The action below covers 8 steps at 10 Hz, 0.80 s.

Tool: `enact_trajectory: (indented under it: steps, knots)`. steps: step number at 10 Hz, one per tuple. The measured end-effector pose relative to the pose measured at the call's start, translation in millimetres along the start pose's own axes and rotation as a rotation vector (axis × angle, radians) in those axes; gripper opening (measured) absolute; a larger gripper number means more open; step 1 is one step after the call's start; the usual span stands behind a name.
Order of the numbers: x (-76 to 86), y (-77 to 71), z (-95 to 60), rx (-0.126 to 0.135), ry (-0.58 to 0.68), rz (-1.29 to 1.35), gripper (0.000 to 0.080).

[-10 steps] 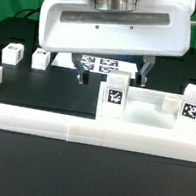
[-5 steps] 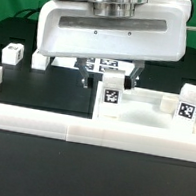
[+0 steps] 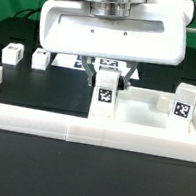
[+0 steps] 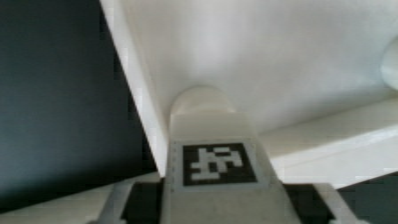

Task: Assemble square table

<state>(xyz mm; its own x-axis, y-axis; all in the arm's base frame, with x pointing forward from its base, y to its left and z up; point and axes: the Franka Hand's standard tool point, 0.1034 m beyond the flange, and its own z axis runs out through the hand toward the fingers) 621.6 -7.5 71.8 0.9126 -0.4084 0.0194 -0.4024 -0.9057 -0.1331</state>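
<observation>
The gripper (image 3: 109, 77) clamps a tagged leg on the square tabletop (image 3: 144, 117), which lies against the border wall (image 3: 41, 128) along the near edge of the surface (image 3: 46, 91).

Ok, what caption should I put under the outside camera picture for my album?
Robot gripper clamps a tagged leg on the white tabletop, two loose legs nearby.

Up top, the arm's housing (image 3: 110, 32) blocks the far side of the table (image 3: 46, 94), and only a sliver of the marker board (image 3: 109, 63) peeks out beneath. The gripper (image 3: 109, 79) flanks a leg (image 3: 105, 95), clamping it between its fingers. Wrist view: the slab (image 4: 231, 50) blurs and runs off the edges, the leg's tag looks soft, fingers (image 4: 134, 205) cropped.
</observation>
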Motion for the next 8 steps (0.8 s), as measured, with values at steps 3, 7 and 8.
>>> enact_trajectory:
  steps: [3,7,8]
  knots:
    - [-3.9,-11.4,1.2,-0.026,-0.015,0.446,0.0290]
    - [-4.8,-14.5,5.6,-0.019,-0.001,0.967,0.0290]
    - [-5.5,-15.3,6.2,0.003,0.008,1.121,0.0291]
